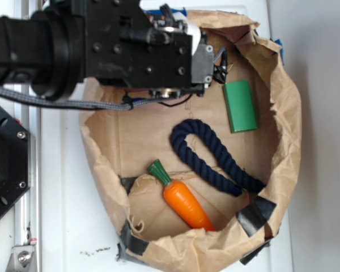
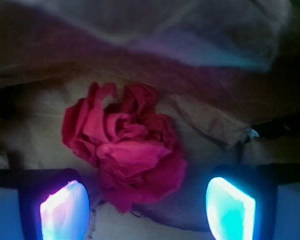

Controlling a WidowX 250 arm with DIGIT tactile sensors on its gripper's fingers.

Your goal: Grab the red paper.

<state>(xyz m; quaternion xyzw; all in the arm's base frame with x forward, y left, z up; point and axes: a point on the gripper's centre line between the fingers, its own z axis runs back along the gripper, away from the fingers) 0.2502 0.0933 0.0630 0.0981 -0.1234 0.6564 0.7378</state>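
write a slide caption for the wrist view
Open pincer poised over the crumpled red paper on the brown paper lining, its fingers flanking the wad's near edge.

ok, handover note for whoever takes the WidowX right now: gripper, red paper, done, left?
Gripper: open, empty, fingers on either side of the wad's near edge.
Red paper: crumpled on the brown paper bag floor, under the arm; hidden in the exterior view.
Also in the bag: carrot, navy rope, green block.
Done: lined up over the paper.
Left: probably lower, close, lift.
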